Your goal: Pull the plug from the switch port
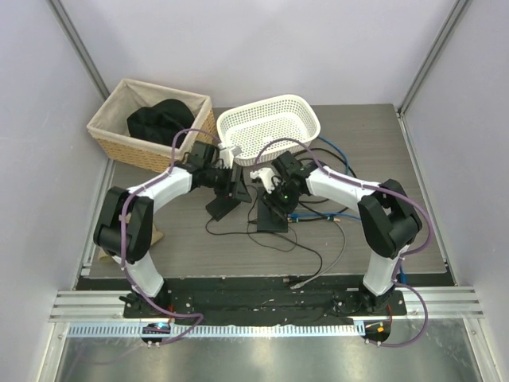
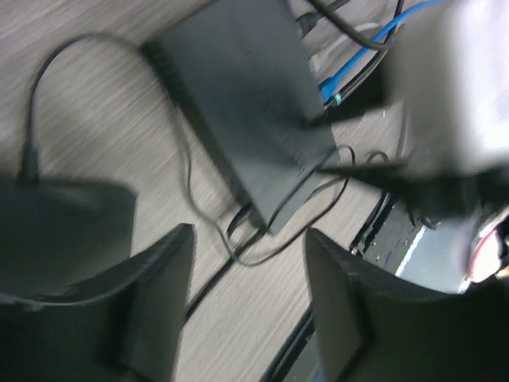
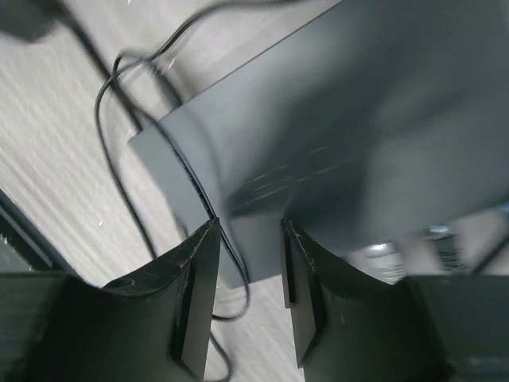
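Left gripper (image 2: pixel 248 235): released, empty, above table (image 2: pixel 103 119).
Right gripper (image 3: pixel 249 231): over switch (image 3: pixel 342 135) edge; grasp unclear.
Blue cable (image 2: pixel 362 56): ends beside switch.

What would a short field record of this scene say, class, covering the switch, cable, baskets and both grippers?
switch: flat black box lying on the table between the arms
blue cable: runs to the switch's side; plug too blurred to judge
left gripper: open, empty, above the table near the switch
right gripper: fingers apart over the switch's edge; grip unclear
wicker basket: back left, black cloth inside
white basket: back centre
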Action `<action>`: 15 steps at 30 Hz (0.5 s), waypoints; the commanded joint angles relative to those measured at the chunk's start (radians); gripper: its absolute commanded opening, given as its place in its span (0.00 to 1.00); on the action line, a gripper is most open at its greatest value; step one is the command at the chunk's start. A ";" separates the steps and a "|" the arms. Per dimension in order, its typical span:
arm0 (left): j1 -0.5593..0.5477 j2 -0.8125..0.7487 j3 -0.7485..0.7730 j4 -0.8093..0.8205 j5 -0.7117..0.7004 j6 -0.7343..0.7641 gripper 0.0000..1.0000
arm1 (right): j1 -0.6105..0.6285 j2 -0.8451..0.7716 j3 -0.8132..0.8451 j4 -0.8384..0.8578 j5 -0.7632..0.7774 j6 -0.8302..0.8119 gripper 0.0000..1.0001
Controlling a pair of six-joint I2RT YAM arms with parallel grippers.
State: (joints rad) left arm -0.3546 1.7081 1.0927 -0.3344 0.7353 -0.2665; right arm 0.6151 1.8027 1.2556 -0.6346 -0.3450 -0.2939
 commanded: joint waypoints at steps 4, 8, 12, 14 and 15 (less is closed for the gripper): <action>-0.095 0.047 0.102 0.045 -0.099 0.105 0.56 | 0.002 -0.097 -0.053 0.039 -0.049 0.018 0.44; -0.098 0.096 0.137 -0.051 -0.077 0.203 0.47 | -0.021 -0.131 -0.051 0.035 -0.066 0.035 0.43; -0.103 0.119 0.136 -0.104 -0.011 0.265 0.43 | -0.061 -0.140 -0.018 0.021 -0.103 0.047 0.43; -0.107 0.128 0.134 -0.117 0.013 0.289 0.40 | -0.089 -0.147 -0.012 0.021 -0.133 0.059 0.43; -0.112 0.134 0.136 -0.121 0.012 0.294 0.39 | -0.095 -0.151 -0.007 0.021 -0.135 0.067 0.43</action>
State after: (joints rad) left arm -0.4580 1.8297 1.2022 -0.4030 0.6888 -0.0536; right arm 0.5541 1.7077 1.2034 -0.6220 -0.4210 -0.2619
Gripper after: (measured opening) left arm 0.409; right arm 0.435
